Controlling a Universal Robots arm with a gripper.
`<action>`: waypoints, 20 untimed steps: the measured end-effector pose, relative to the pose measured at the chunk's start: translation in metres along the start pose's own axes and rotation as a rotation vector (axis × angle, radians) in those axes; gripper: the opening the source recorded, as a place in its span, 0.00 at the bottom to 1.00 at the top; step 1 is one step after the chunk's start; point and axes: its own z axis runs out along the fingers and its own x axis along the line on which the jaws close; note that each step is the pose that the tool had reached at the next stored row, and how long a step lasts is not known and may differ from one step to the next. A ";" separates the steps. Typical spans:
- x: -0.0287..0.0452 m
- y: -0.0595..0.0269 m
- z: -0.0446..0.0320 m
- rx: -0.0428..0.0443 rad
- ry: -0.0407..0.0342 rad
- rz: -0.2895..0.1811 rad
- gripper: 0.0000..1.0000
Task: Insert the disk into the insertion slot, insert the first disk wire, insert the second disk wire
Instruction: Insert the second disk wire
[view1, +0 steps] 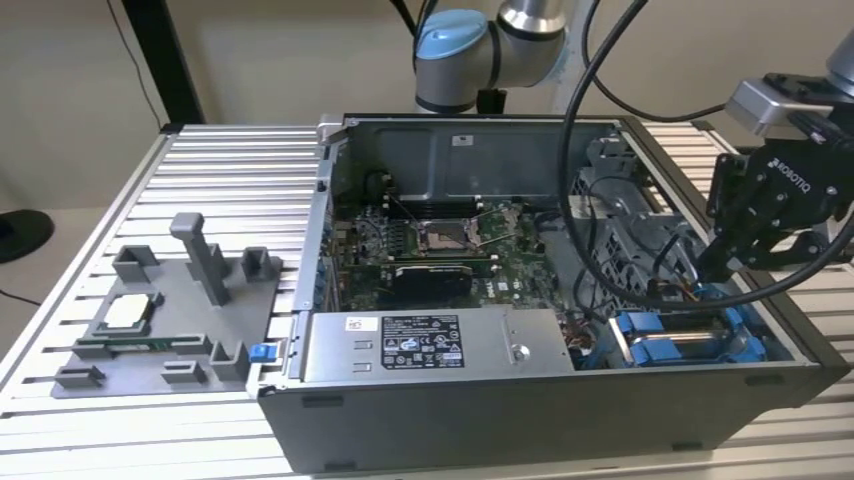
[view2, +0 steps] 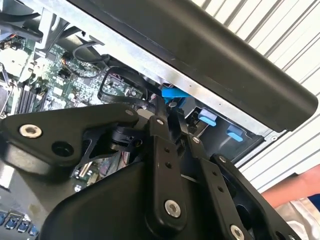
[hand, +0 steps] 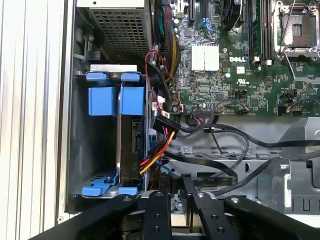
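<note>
Currently the disk (view1: 681, 347) sits in the drive bay at the near corner of the open PC case (view1: 534, 420), on the exterior view's right. Its bright blue carrier (view1: 641, 328) is clipped around it & the grey PSU box (view1: 427, 345) is just beside it, toward the exterior view's left. The gripper (view1: 725, 265) hangs over the far end of that bay, close above the disk but apart from it, tips pointing down into the case.

In the first wrist view the disk (hand: 131, 150) is seen edge-on inside the bay, w/ the blue carrier tab (hand: 132, 100) at one end. A black connector (hand: 164, 122) w/ yellow, red & orange wires lies just beside the disk's edge; can't tell if it's seated. The gripper (hand: 179, 181) is near the disk's other end, among black cables (hand: 220, 160). Its tips are pressed close together in both wrist views; can't tell whether anything is pinched btwn them.

In the second wrist view the gripper (view2: 167, 114) is just beside a blue part (view2: 175, 93) under the case wall.

The case stands on a slatted counter (view1: 214, 170); a grey fixture (view1: 160, 320) lies well apart from the disk.
</note>
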 end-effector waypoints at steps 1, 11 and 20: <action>0.0000 0.0000 0.0000 0.0000 0.0000 0.000 0.00; 0.0002 0.0007 -0.0063 -0.0018 -0.0001 0.000 0.00; 0.0018 0.0003 -0.0104 -0.0036 -0.0002 0.000 1.00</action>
